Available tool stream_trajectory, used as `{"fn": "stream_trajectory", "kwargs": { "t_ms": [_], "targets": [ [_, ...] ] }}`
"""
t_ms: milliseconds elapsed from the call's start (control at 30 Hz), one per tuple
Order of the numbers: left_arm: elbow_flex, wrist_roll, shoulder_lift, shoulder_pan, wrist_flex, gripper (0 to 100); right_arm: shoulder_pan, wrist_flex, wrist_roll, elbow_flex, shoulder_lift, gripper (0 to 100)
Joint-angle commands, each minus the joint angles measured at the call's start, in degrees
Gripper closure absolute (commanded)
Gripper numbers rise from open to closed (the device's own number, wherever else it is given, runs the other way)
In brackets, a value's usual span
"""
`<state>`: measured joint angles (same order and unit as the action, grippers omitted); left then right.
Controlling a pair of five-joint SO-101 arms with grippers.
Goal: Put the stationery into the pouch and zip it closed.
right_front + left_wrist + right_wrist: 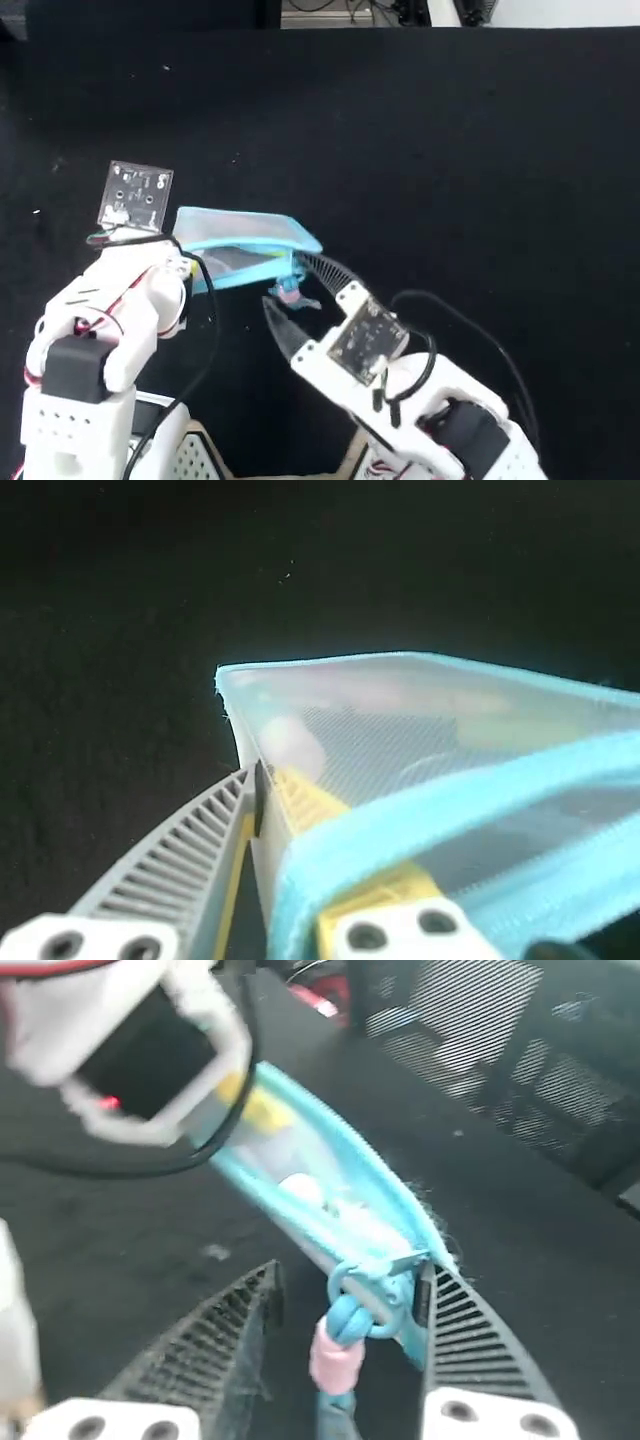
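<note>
A light-blue mesh pouch (245, 240) hangs above the black table, held up at one end. My left gripper (185, 265) is shut on that end's wall, which sits pinched between the grey and yellow fingers (262, 780). Pale stationery (292, 742) shows through the mesh inside the pouch (400, 740). My right gripper (287, 282) is open at the pouch's other end. In the right wrist view its black fingers (348, 1275) stand on either side of the zipper pull (338, 1355), a blue cord with a pink bead hanging from the pouch (330, 1200). The mouth looks partly open, with white items (300, 1190) inside.
The black cloth (450, 150) runs wide and bare beyond and to the right of the pouch. Both arm bases stand at the near edge. A mesh chair (470, 1020) is behind the table in the right wrist view.
</note>
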<state>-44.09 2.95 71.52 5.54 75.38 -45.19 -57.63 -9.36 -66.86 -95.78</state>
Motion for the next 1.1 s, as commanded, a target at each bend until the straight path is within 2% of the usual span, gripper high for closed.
{"fn": "stream_trajectory", "kwargs": {
  "t_ms": [0,200,300,467,667,833,1067],
  "targets": [
    [6.11,0.7,-5.01,0.22,-1.23,97,4.66,2.64,0.35,0.92,-0.04,77.3],
    [16.13,0.09,-19.6,-0.13,0.44,97,8.35,2.73,0.35,4.09,0.22,77.3],
    [22.29,-2.55,-26.02,-3.03,2.29,97,10.64,3.52,0.62,4.79,3.03,77.3],
    [27.21,-2.9,-33.05,-8.4,2.37,97,15.74,7.03,9.32,10.59,12.09,77.0],
    [29.93,-0.18,-36.13,-11.74,2.02,97,15.38,4.75,10.37,14.99,19.38,77.2],
    [34.07,-0.26,-39.65,-11.91,-0.09,97,11.78,1.05,10.37,14.81,15.87,77.0],
    [38.29,-5.71,-46.77,-11.91,-0.79,97,9.32,4.04,10.37,5.58,8.57,76.9]
  ]
}}
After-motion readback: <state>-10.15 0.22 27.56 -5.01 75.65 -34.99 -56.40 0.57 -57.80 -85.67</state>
